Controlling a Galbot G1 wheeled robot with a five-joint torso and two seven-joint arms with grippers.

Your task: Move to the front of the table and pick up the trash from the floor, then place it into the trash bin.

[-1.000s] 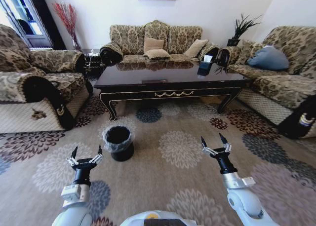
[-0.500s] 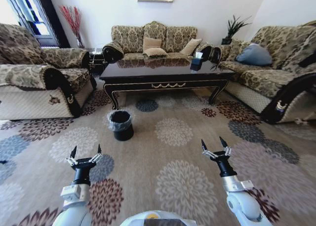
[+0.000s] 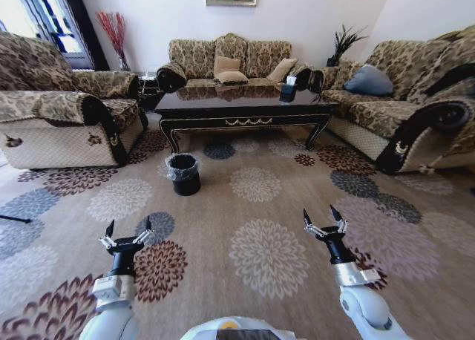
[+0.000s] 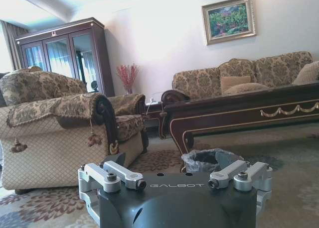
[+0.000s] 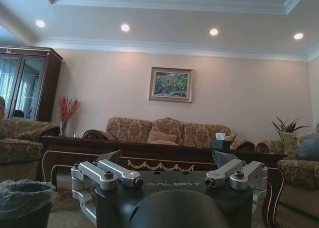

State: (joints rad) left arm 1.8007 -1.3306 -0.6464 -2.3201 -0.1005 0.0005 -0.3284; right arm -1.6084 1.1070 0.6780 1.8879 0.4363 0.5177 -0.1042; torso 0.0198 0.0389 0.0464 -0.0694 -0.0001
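Note:
The dark glossy table [image 3: 245, 107] stands across the room between the sofas, its gold-trimmed rail facing me, and it also appears in the left wrist view [image 4: 249, 113] and the right wrist view [image 5: 149, 156]. The small black trash bin [image 3: 184, 174] with a crinkled clear liner sits on the carpet before the table's left end [image 4: 209, 160] [image 5: 22, 200]. The trash is out of view. My left gripper [image 3: 130, 226] and right gripper [image 3: 320, 215] hover low over the carpet near me, both open and holding nothing.
Patterned sofas [image 3: 63, 117] [image 3: 415, 110] flank the table on both sides, and a third [image 3: 234, 61] stands behind it. A black tissue box [image 3: 288, 92] sits on the tabletop. Wide flowered carpet [image 3: 256, 184] lies between me and the bin.
The whole view has shifted: the table, bin and sofas appear smaller and farther off, so the camera has moved back. Both grippers keep the same pose, open.

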